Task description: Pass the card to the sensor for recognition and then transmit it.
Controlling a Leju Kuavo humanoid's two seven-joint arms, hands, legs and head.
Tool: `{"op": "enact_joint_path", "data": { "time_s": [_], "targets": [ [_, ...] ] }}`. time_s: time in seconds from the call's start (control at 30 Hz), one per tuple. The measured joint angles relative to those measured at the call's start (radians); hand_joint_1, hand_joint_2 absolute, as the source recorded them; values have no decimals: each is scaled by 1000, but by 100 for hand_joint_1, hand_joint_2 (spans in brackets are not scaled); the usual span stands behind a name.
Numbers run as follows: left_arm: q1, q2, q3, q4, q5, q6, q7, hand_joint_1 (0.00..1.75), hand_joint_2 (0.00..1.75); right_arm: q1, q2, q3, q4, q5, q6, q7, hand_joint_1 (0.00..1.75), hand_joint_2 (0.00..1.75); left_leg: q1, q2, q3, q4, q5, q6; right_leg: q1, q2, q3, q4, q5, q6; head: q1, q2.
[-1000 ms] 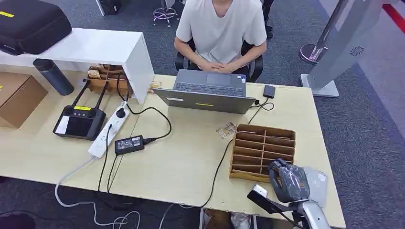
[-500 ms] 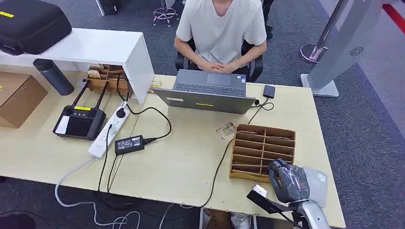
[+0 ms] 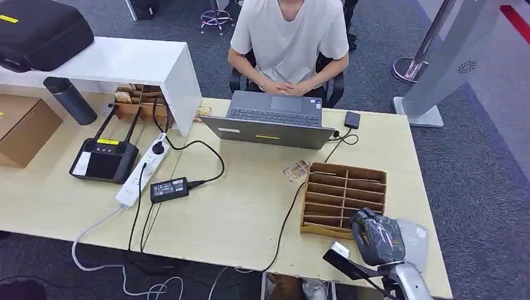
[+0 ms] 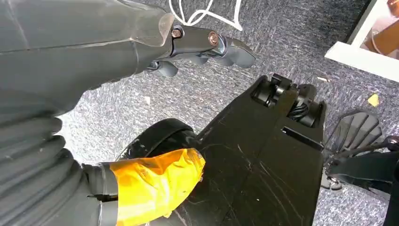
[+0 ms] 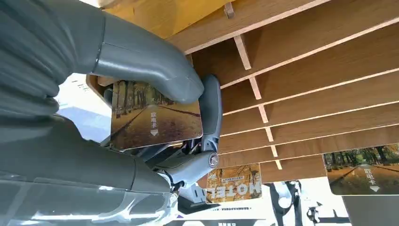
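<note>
Over the wooden slotted tray (image 3: 343, 199), near right of the surface (image 3: 237, 206), our right hand (image 5: 141, 141) pinches the card (image 5: 155, 120) by its edges, thumb on top. It's thin, stiff and slick, so we'd keep gripping edges. Left hand (image 4: 207, 44) hangs empty, fingers open.

Pale yellow-wood table (image 3: 237, 219); brown wooden slotted organizer (image 3: 342, 195). Grey laptop (image 3: 269, 130) with a yellow sticker. White power strip (image 3: 142, 170), black adapter (image 3: 169, 189), black controller (image 3: 104, 159). Grey right hand (image 5: 141, 70) on card (image 5: 155, 120) printed with an autumn tree-lined road, orange-brown. White-shirted person (image 3: 289, 31). Grey-blue carpet (image 3: 481, 187).
</note>
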Motion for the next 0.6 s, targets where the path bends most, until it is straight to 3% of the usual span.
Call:
{"op": "enact_joint_path", "data": {
  "time_s": [0.4,0.6],
  "targets": [
    [-1,0,0,-3,-22,-5,0,0,175,-3,0,0,0,12,-19,-12,154,175,0,0,0,0,0,0,0,0,0,0,0,0,0,0],
    [-6,0,-3,-5,-88,-42,0,0,175,-113,-8,1,-7,55,-57,-63,154,175,0,1,-2,0,1,-1,0,1,-2,1,2,-1,0,0]
  ]
}}
